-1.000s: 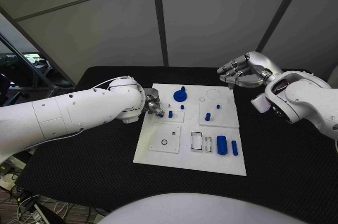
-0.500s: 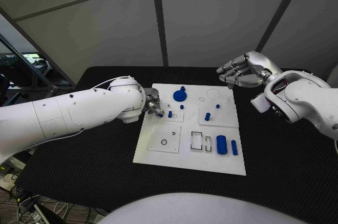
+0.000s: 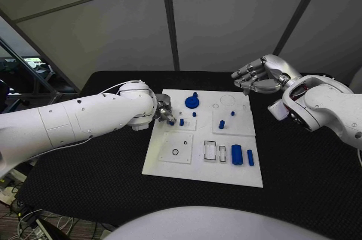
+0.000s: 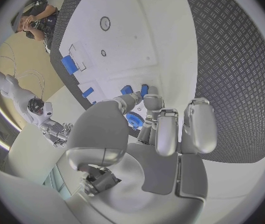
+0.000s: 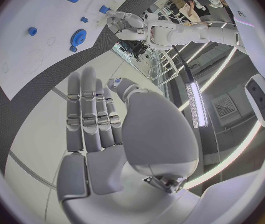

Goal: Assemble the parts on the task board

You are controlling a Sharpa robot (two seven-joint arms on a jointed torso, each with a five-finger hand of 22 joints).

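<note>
I'm working the left hand [image 3: 163, 114] at a small blue part [image 3: 181, 122] on the task board [image 3: 196, 169] — whether it's pinching it, I cannot tell. The part could be tipping if the fingertips nudge sideways — the right hand [image 3: 256, 75] is hanging spread, holding nothing.

The left arm [image 3: 75, 122] is a thick, glossy white shell with rounded joint housings, small dark screw dots along its side and a thin white cable looped over the wrist housing. The right arm [image 3: 324, 112] has the same white casing, with a black ring edged in red at one joint. Both the left hand [image 4: 151, 134] and the right hand [image 5: 107, 129] are silver metal, with segmented fingers and smooth rounded palm covers.
</note>
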